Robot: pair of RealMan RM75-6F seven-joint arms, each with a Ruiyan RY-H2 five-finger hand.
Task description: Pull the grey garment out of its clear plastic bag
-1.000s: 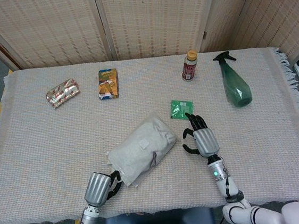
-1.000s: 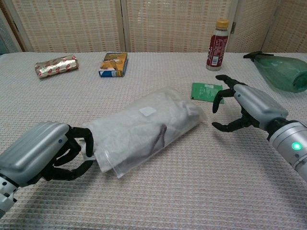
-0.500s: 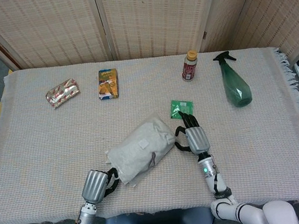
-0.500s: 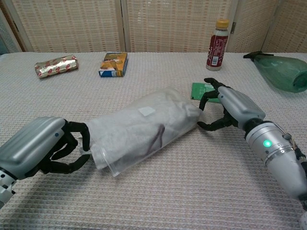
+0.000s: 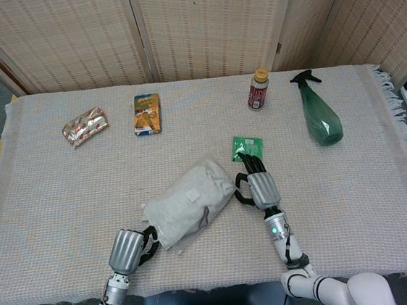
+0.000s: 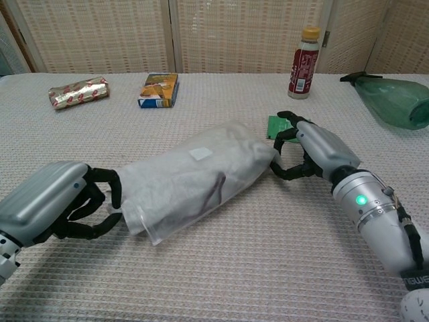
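The bench (image 5: 62, 196) wears a pale beige woven cloth. The garment (image 6: 201, 184) shows grey through a clear, milky plastic bag (image 6: 144, 225) bearing a small white label. Both hands, left hand (image 6: 57, 208) and right hand (image 6: 315, 151), are silver with black fingers. The spray bottle (image 5: 320, 115) is dark green, the sachet (image 5: 247, 148) bright green, the small box (image 5: 147, 113) orange and blue.

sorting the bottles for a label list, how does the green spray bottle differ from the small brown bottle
The green spray bottle lies on its side; the small brown bottle stands upright. The spray bottle is larger, see-through green with a black trigger head; the brown bottle is dark with a red label and a pale yellow cap. Both sit at the far right of the table, away from either robot hand.
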